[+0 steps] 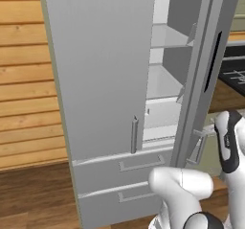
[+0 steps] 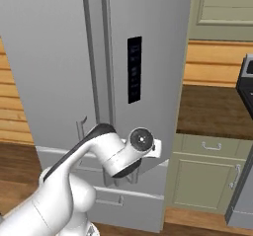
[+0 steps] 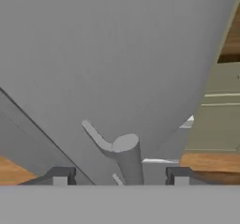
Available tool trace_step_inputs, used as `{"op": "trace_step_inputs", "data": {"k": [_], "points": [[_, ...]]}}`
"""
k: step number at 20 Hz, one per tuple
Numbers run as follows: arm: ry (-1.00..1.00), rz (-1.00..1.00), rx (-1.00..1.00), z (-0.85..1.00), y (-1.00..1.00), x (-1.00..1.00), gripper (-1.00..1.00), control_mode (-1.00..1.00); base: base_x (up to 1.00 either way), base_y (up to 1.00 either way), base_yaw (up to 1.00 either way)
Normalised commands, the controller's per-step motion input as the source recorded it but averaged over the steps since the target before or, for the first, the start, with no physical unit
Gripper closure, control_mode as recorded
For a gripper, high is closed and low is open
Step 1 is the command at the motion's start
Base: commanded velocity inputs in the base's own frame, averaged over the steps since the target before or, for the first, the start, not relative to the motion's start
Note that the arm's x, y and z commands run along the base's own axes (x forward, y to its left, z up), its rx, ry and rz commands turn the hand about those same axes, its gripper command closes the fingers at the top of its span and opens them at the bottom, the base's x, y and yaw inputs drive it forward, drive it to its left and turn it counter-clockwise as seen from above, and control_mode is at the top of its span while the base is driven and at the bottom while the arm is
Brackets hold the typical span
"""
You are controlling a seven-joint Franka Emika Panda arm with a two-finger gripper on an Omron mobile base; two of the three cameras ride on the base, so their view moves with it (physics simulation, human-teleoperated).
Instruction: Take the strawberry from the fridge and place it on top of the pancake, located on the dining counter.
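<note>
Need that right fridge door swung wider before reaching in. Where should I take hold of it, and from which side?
Grip the slim vertical bar handle on the right door, near its lower end. Come straight at the door's front face with one finger on each side of the bar. The bar stands off the door, leaving room behind it. The gripper already straddles it, jaws apart.

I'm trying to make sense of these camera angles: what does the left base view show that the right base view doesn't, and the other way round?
The left base view looks into the fridge through its part-open right door: white shelves, plus a wooden plank wall to the left. The right base view faces that door's outside, with a dark control panel, and beside it green cabinets under a brown counter. Both show the fridge's lower drawers and the robot's white arm near the door handle.
</note>
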Motion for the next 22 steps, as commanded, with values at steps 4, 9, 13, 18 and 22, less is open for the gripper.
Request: {"op": "trace_step_inputs", "data": {"k": [4, 9, 13, 18, 22], "points": [[-0.06, -0.02, -0.09, 0.96, 0.39, -0.89, -1.00, -1.00, 0.00, 0.00, 0.00], [0.00, -0.15, -0.31, 0.86, 0.86, -0.49, -1.00, -1.00, 0.00, 0.00, 0.00], [0.04, -0.13, -0.41, 0.59, 0.98, -0.34, -1.00, -1.00, 0.00, 0.00, 0.00], [0.13, -0.10, -0.49, 0.39, 0.97, -0.13, -1.00, -1.00, 0.00, 0.00, 0.00], [0.30, 0.00, -0.74, 0.13, 0.73, 0.09, -1.00, -1.00, 0.00, 0.00, 0.00]]}}
